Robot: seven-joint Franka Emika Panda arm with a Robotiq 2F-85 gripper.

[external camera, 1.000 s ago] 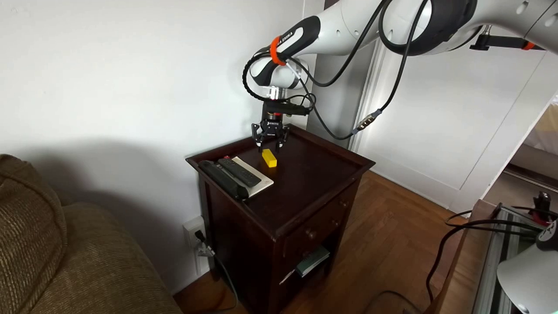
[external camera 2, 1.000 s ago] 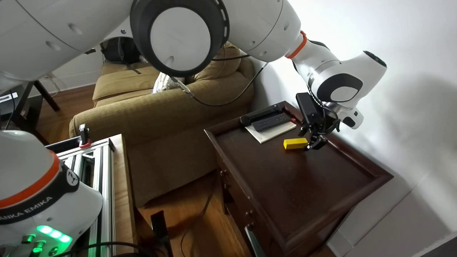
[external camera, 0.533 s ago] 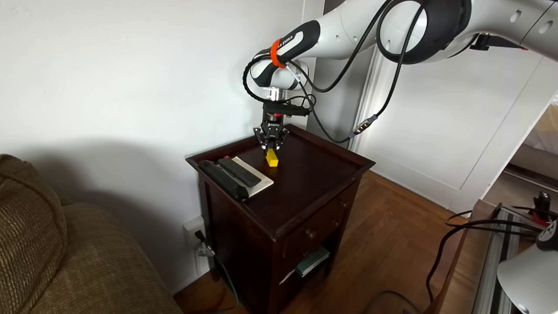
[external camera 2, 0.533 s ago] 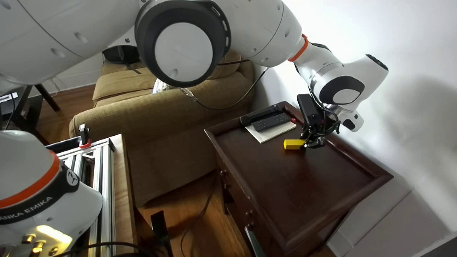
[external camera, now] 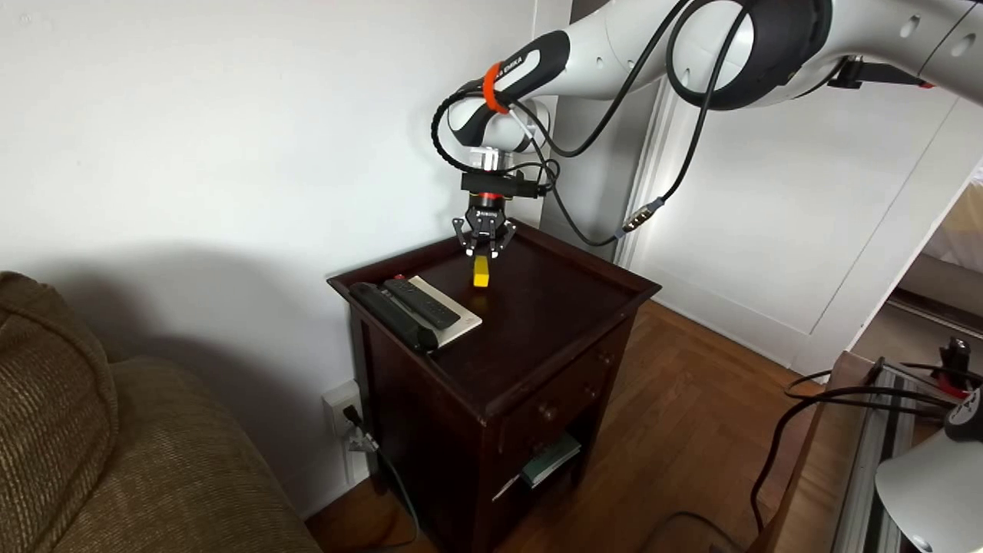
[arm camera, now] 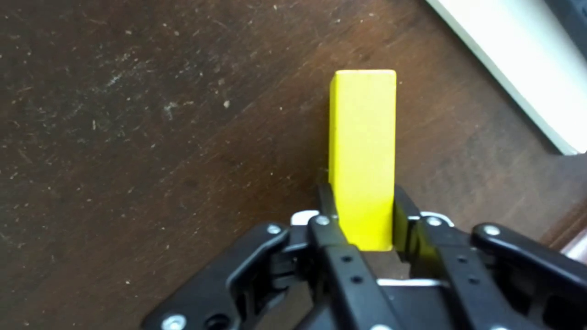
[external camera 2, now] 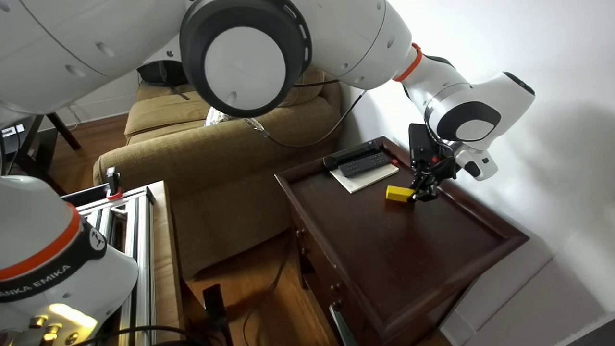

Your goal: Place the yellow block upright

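Wrist view: your gripper (arm camera: 363, 201) is clamped on the yellow block (arm camera: 364, 146), with its pads (arm camera: 326, 201) against the two long sides, right at one end. Most of the block sticks out past the grip. Long axis runs up the picture, square to the pad-to-pad line.

In both exterior views the block reads about level, low over the nightstand (external camera: 553, 299) top, free end pointing away from the wall (external camera 2: 567, 72) and roughly toward the robot base (external camera 2: 57, 269). I can't tell for sure if its underside clears the wood.

So you have the grasp, not the upright. Gripper points about straight down, block lies crosswise to it: call it a quarter turn off. I'd pitch about the pad-to-pad line, free end down, gripper body swinging out to the room side. The opposite pitch likely runs you into the wall.

Get height first; the free end needs room to swing under the grip. It's an end grip, so a bump out there could pivot the block in the pads. The notepad (arm camera: 523, 50) is near on the right in the wrist view, apart from the block; I'd stand it on bare wood.
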